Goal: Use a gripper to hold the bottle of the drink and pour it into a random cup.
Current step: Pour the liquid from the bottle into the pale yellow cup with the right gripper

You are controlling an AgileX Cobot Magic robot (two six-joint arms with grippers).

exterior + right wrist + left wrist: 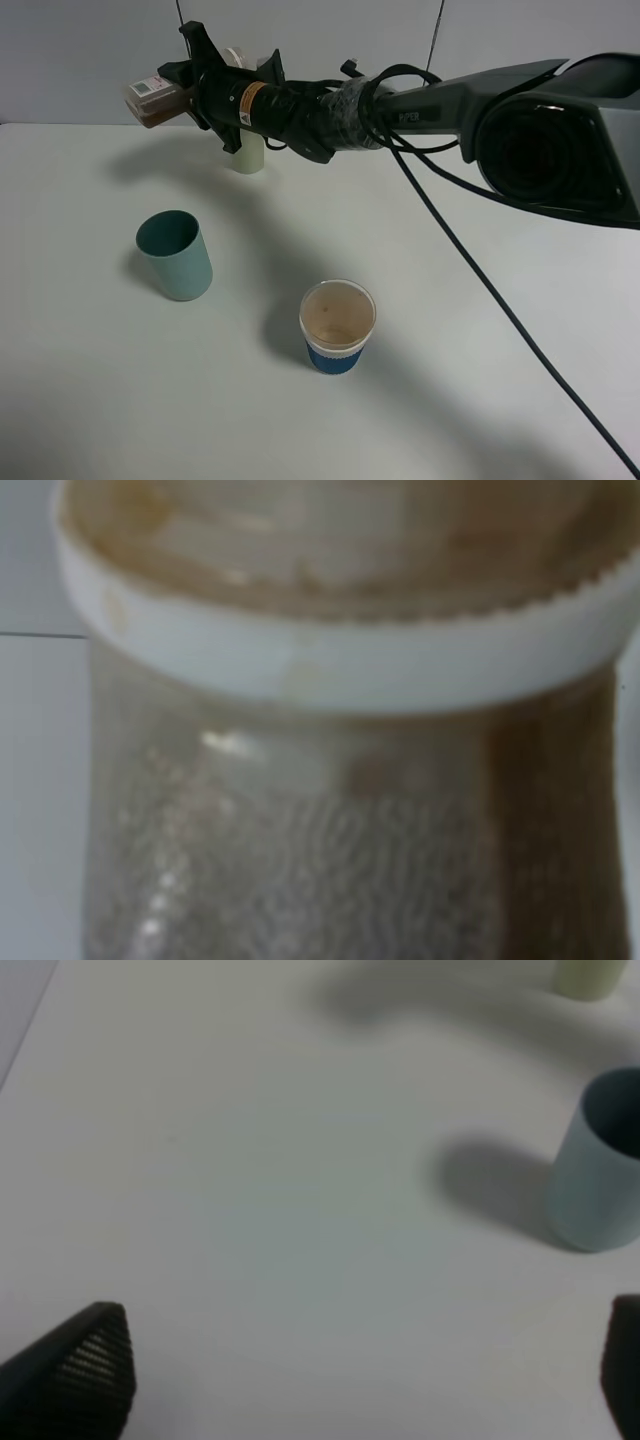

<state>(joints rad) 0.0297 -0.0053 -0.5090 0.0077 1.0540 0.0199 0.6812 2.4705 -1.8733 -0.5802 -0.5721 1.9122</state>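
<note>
**While the right gripper clasps the bottle: drink held aloft at the far left of the table**

Where the right arm reaches across the exterior high view from right to upper left, its right gripper [190, 85] is clenched on the bottle [152, 98]. The bottle is carried clear of the white table [90, 400], lying close to horizontal. Its labelled end, white with a red mark, points away from the arm, and brown liquid shows along its lower side. An orange-yellow band [252, 100] circles the gripper body, and a black cable [500, 300] trails from the arm across the table toward the near right corner.

In the right wrist view the bottle [300, 830] fills the picture. A white ring sits at the neck, with the translucent, brown-tinted wall beside it. The gripper's own fingers cannot be made out there.

Three cups stand upright and well apart on the table:
- A pale cream cup [246, 155] stands at the far side, partly hidden behind the arm.
- A teal cup [175, 255] stands nearer, on the left.
- A blue-banded paper cup [337, 328] stands near the middle, with brown showing inside it.

The bottle hangs beyond and above the teal cup, just beside the cream cup in this view.

The left gripper [360, 1380] is released. Its two ribbed black fingers [85, 1375] are spread wide at opposite edges of the left wrist view, with only bare table between them. The teal cup [600, 1170] and the cream cup [590, 975] also appear there.
</note>
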